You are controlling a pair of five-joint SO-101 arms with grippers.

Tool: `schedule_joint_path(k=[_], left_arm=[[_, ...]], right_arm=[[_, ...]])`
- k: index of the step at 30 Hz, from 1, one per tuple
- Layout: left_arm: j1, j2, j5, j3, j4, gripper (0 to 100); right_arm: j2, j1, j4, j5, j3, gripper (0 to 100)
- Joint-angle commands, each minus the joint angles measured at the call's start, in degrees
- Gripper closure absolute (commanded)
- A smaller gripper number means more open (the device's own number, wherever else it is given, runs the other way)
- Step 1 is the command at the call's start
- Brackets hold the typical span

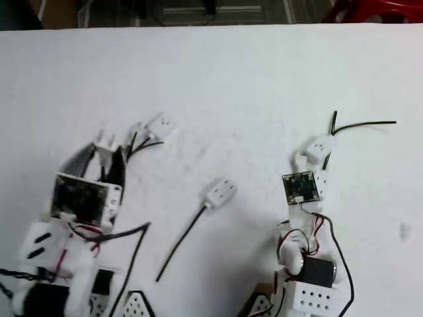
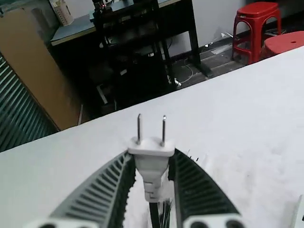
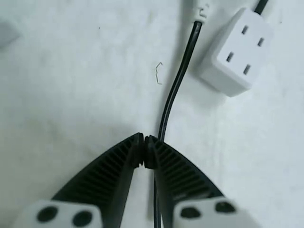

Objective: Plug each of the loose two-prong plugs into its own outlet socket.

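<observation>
My left gripper (image 2: pixel 151 156) is shut on a white two-prong plug (image 2: pixel 148 149), whose prongs point away from the wrist, above the table. In the high view this gripper (image 1: pixel 109 150) sits at the left, just short of a white outlet socket (image 1: pixel 160 124). A second socket (image 1: pixel 220 191) lies mid-table with its black cord trailing toward the front. My right gripper (image 3: pixel 144 148) is shut, tips touching, low over a black cord (image 3: pixel 178 76) that runs under its fingers. A third socket (image 3: pixel 237 52) lies just beyond it, also visible from above as the right-hand socket (image 1: pixel 322 145).
A small bent metal staple (image 3: pixel 158 73) lies beside the cord. Black cord (image 1: pixel 363 123) curls off to the right of the right-hand socket. Red stools (image 2: pixel 259 23) and a dark bench stand beyond the table's far edge. Open white tabletop (image 1: pixel 231 79) stretches across the back.
</observation>
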Motion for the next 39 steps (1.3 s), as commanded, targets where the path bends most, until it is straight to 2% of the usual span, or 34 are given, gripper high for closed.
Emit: schedule_joint_path(k=[1,12,19,24,31,39], left_arm=[[1.89,-6.99,-0.44,8.97,-5.19,96],[3.38,-6.02,9.49,10.73,-13.27,98],[19.21,-6.02,9.58,10.81,-19.87,98],[26.07,-6.02,9.49,11.78,-28.48,98],[26.33,-6.11,9.49,21.01,-40.18,98],[26.33,-6.11,9.49,21.63,-40.88,98]], right_arm=[[-0.31,-0.31,0.31,0.53,0.44,98.1],[-0.31,-0.04,0.31,0.35,0.44,98.1],[-0.31,-0.04,0.31,0.35,0.44,98.1],[-0.31,-0.04,0.31,0.35,0.44,98.1],[-0.31,-0.31,0.31,0.0,0.44,98.1],[-0.4,-0.57,0.31,0.0,0.44,98.1]])
